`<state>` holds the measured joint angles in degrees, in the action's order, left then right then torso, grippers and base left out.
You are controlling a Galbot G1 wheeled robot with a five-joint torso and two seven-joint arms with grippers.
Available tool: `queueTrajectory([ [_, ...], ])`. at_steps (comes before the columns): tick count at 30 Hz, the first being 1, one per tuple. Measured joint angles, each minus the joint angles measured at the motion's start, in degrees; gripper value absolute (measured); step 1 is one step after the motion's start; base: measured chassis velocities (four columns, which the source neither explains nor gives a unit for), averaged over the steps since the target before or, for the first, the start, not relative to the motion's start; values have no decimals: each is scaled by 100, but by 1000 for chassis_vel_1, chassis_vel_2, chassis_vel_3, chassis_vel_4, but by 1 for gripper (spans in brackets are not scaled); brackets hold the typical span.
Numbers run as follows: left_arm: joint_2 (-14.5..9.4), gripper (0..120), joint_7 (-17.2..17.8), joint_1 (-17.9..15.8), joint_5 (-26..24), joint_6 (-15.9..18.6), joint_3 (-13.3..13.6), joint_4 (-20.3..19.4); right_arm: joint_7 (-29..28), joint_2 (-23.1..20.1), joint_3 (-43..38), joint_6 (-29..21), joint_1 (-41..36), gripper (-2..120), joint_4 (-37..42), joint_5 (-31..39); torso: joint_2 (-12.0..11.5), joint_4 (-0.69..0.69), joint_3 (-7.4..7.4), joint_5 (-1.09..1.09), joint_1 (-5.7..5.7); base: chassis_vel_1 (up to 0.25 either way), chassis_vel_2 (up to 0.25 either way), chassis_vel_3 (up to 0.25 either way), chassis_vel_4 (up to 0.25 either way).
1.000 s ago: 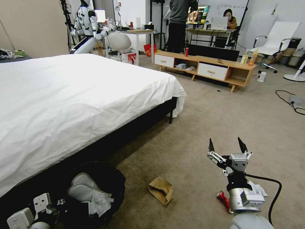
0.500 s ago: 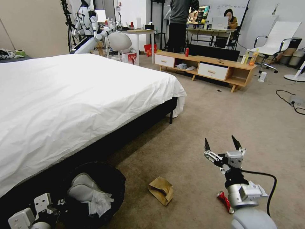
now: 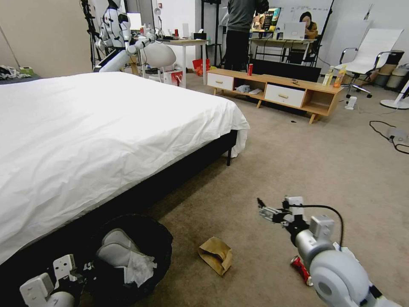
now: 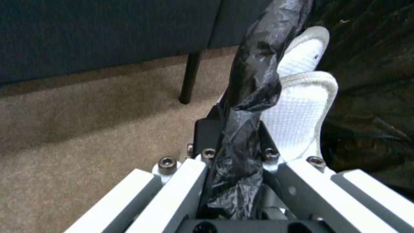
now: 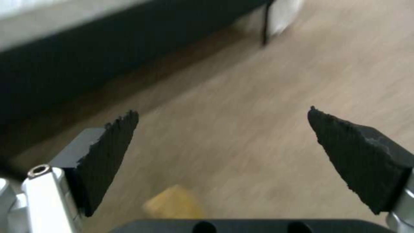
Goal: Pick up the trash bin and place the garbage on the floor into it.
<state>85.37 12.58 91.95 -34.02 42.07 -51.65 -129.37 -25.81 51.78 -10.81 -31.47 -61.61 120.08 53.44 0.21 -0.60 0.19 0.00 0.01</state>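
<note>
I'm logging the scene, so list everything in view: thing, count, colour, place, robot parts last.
trash bin: one, black-lined, on the carpet by the bed, white items inside
brown paper bag: one, on the carpet right of the bin
crushed red can: one, on the carpet beside the right arm
bed: one, white sheet, dark base
TV cabinet: one, wood, far side
left tool: shut on the bin's bagged rim
right tool: open, above the carpet near the paper bag
</note>
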Motion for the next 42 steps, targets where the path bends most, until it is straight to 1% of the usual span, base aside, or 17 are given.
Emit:
queueTrajectory([
  [2, -15, 2, 0, -3, -5, 1, 10, 18, -54, 8, 454, -268, 435, 100, -399, 451, 0, -2, 0, 0, 0, 0, 0, 0, 0],
  [3, -15, 2, 0, -3, -5, 1, 10, 18, -54, 8, 454, -268, 435, 100, -399, 451, 0, -2, 0, 0, 0, 0, 0, 0, 0],
  [4, -28, 2, -2, -13, -8, 2, 20, 42, -62, 37, 710, -419, 655, 100, -689, 658, 0, -1, 0, -1, 0, 0, 0, 0, 0],
  [5, -28, 2, -2, -13, -8, 2, 20, 42, -62, 37, 710, -419, 655, 100, -689, 658, 0, -1, 0, -1, 0, 0, 0, 0, 0],
  [10, -50, 2, -28, 17, -13, 5, 12, 82, 12, 213, 1509, -588, 1146, 100, -1467, 843, 0, -3, 0, 0, 0, 0, 0, 0, 0],
  [11, -50, 2, -28, 17, -13, 5, 12, 82, 12, 213, 1509, -588, 1146, 100, -1467, 843, 0, -3, 0, 0, 0, 0, 0, 0, 0],
  [13, -40, 2, -39, 25, -13, 7, -28, 83, 151, 373, 2015, -612, 1469, 100, -1917, 796, 0, -2, 0, -1, 0, 0, 0, 0, 0],
  [16, -25, 2, -42, 28, -13, 7, -42, 83, 215, 480, 2248, -619, 1630, 100, -2173, 739, 0, -2, 0, -1, 0, 0, 0, 0, 0],
  [18, -6, 2, -54, 56, -11, 8, -69, 84, 359, 753, 2701, -619, 1973, 100, -2751, 623, 0, -2, 0, -1, 0, 0, 0, 0, 0],
  [19, -6, 2, -54, 56, -11, 8, -69, 84, 359, 753, 2701, -619, 1973, 100, -2751, 623, 0, -2, 0, -1, 0, 0, 0, 0, 0],
  [21, -7, 2, -63, 66, -11, 8, -98, 83, 480, 963, 2945, -602, 2188, 100, -3154, 566, 0, -1, 0, -1, 0, 0, 0, 0, 0],
  [22, -7, 2, -63, 66, -11, 8, -98, 83, 480, 963, 2945, -602, 2188, 100, -3154, 566, 0, -1, 0, -1, 0, 0, 0, 0, 0],
  [24, -10, 2, -68, 61, -13, 8, -123, 89, 647, 1232, 3151, -547, 2383, 100, -3577, 502, 1, -2, 0, -1, 0, 0, 0, 0, 0],
  [28, -9, 2, -71, 55, -17, 8, -128, 98, 721, 1355, 3215, -515, 2439, 100, -3743, 448, 1, -2, -1, -1, 0, 0, 0, 0, 0],
  [30, -9, 2, -80, 42, -19, 8, -134, 148, 930, 1626, 3284, -372, 2536, 100, -4180, 254, 1, -2, 0, -1, 0, 0, 0, 0, 0],
  [38, -12, 2, -91, 21, -20, 8, -129, 202, 1084, 1794, 3285, -206, 2582, 100, -4660, -6, 1, -3, -1, 0, 0, 0, 0, 0, 0],
  [42, 19, 2, -106, -19, 19, 7, -96, 267, 1096, 1616, 3168, -171, 2498, 100, -4651, -111, 1, -4, 0, 0, 0, 0, 0, 0, 0],
])
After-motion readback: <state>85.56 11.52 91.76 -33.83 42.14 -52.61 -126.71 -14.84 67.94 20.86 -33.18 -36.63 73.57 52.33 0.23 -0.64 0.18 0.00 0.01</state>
